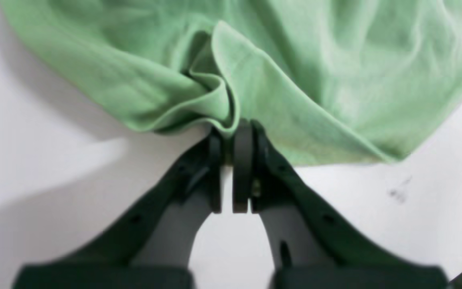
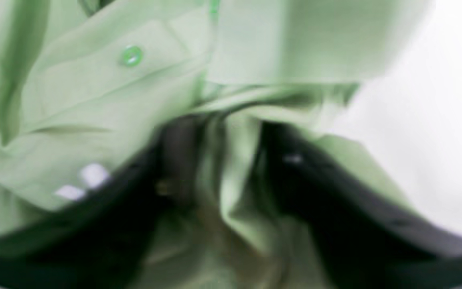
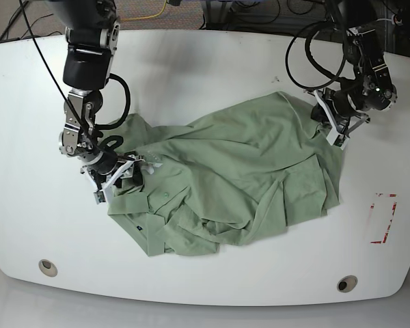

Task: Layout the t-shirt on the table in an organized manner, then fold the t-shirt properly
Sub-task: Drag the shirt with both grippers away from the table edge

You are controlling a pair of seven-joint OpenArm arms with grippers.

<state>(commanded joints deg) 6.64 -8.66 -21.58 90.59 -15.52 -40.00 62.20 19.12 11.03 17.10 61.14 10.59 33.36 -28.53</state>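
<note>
- Polo shirt (image 3: 239, 184), pale sage green, short-sleeved: lies crumpled across the middle of my white table (image 3: 205, 68), creased and bunched, nowhere flat. In the base view the collar end sits toward that view's left and the body spreads to its right.
- Left gripper (image 1: 233, 136): clenched on a folded edge of the shirt. In my left wrist view the two dark fingers (image 1: 242, 168) stand almost together, with a pleat of green cloth pinched at their tips. The fabric fans away from the pinch in soft folds, and bare tabletop shows below it.
- Left arm position: in the base view this gripper (image 3: 331, 123) meets the shirt's far corner on that view's right.
- Right gripper (image 2: 223, 160): grasping the shirt near its collar. My right wrist view is blurred, but cloth fills the gap between the dark fingers (image 2: 295, 168).
- Button (image 2: 131, 55): green, on the placket just above my right gripper's hold.
- White marks (image 2: 82, 182): small, on the cloth beside the right fingers; too blurred to read.
- Red tape rectangle (image 3: 384, 219): on the table, near the shirt's hem side, apart from the cloth.
- Grey grommet holes (image 3: 47, 267): two, along the near edge, well apart from the shirt.
</note>
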